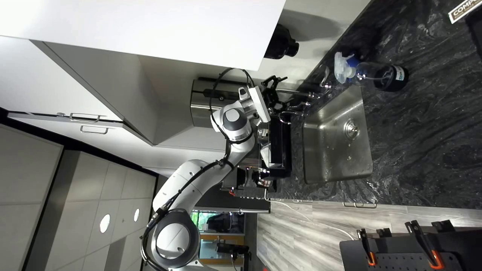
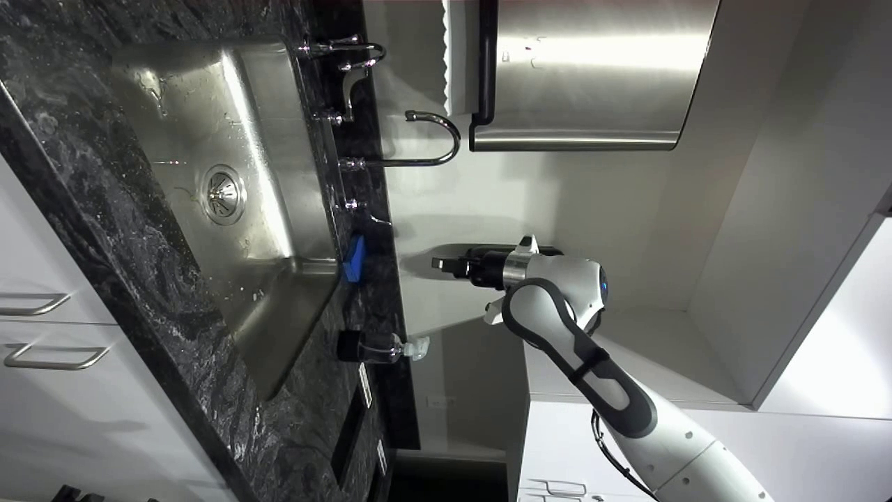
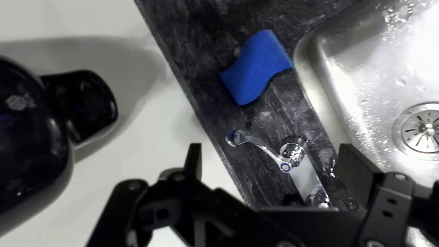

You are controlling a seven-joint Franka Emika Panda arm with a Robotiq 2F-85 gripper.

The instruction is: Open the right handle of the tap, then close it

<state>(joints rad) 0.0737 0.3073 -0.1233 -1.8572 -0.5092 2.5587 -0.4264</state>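
the black two-fingered gripper [image 3: 271,149] hangs near the curved chrome tap [image 2: 411,162] beside the brushed steel basin [image 1: 335,154], jaws wide apart. the tap's slim chrome right handle [image 3: 257,141] — a blue ring on its hub — shows between them in the wrist view. in an exterior view a white sign [image 1: 465,10] reads "compo", cut off; the clear spray bottle [image 1: 378,76] wears a label [image 1: 400,73] too blurred to read.

The arm [image 1: 199,180] hangs high, outstretched and bent at the wrist [image 1: 235,120], so that the gripper [image 3: 269,161] points down; in the wrist view its 2 fingers [image 3: 358,175] stand wide apart, facing each other.
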